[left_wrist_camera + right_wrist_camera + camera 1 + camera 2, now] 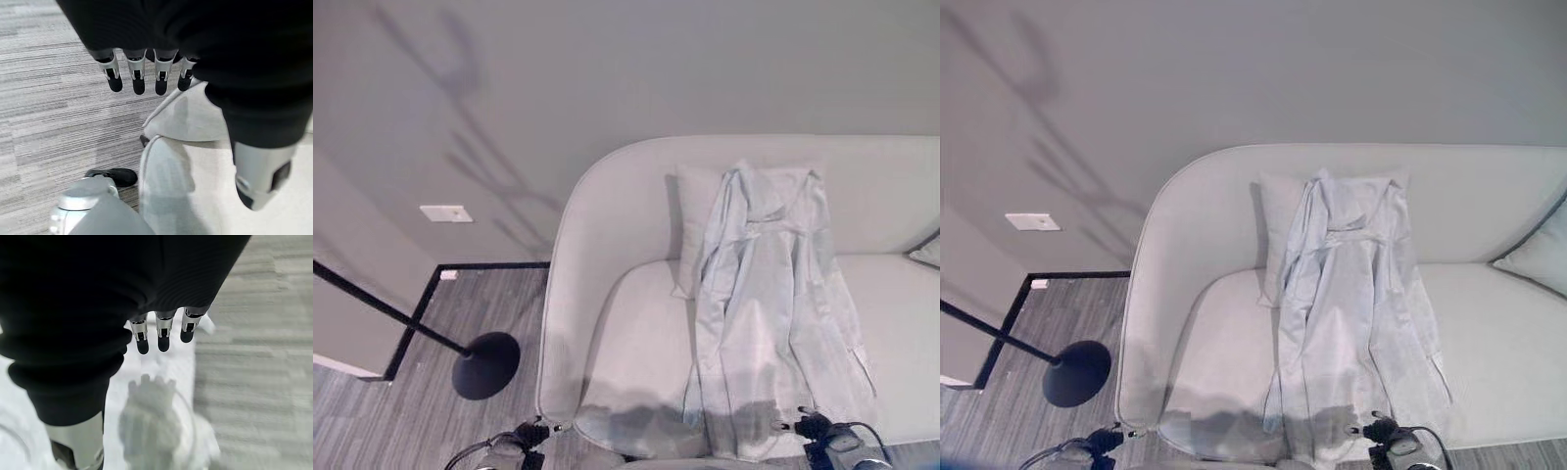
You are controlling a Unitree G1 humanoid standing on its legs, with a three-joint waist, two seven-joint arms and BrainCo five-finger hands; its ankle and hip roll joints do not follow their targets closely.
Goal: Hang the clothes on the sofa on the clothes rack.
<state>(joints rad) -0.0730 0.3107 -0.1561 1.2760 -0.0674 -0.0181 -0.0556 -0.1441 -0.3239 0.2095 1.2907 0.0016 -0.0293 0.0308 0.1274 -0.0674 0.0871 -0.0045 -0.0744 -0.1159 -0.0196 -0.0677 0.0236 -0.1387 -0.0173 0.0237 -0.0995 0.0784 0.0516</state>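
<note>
A pale blue-grey garment [769, 294] lies spread over the light grey sofa [607, 245], from the back cushion down to the seat's front edge. The clothes rack [485, 364] stands on the floor left of the sofa: a round black base with a thin black pole slanting off to the left. My left hand [138, 73] hangs over the floor by the sofa's front corner, fingers straight, thumb apart, holding nothing. My right hand [163, 335] hangs the same way, open, over pale fabric at the sofa's front; only the left is short of the garment.
A square cushion [690, 196] leans on the sofa back behind the garment, and another pillow [928, 252] sits at the far right. Grey plank floor [499, 294] lies left of the sofa. A white plate [445, 212] is on the wall.
</note>
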